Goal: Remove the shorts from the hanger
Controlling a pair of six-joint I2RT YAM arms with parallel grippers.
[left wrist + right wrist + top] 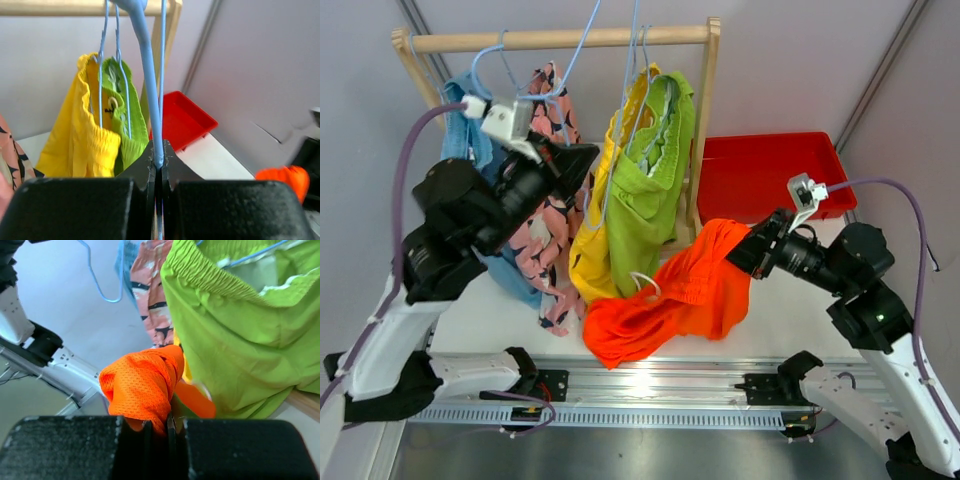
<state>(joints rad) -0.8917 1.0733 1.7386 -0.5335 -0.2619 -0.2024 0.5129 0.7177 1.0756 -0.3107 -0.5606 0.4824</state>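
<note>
Right claw [169,426]: clenched on a bunched fold of the orange shorts [142,385], right of centre above the tabletop [480,320].
Orange shorts: they hang from the right claw in the air, well above the tabletop, in front of the lime green shorts [645,190]. A small white loop shows at their upper edge; I cannot tell whether it is a drawstring or part of a hanger.
Left claw [157,162]: closed tight on the side arm of a blue hanger [147,85], left of centre, near the wooden rail [560,40].
On the rail: yellow shorts [588,250] and the lime green pair hang side by side in the middle. Pink shorts [548,235] with dark print and light blue shorts [470,140] hang to the left, partly behind the left arm.
Red bin [760,175]: far right, just beside the rail's post.
Handling: the cloth looks light, limp and thin. It will probably drape, stretch and snag on wire rather than slide off as one piece. It is not fragile.
Where to hold: the elastic waistband is likely best, being the thickest and firmest gather. A pinch in thin leg fabric may slip or only stretch. Steadying the hanger with the left claw while the other pulls seems sensible.
</note>
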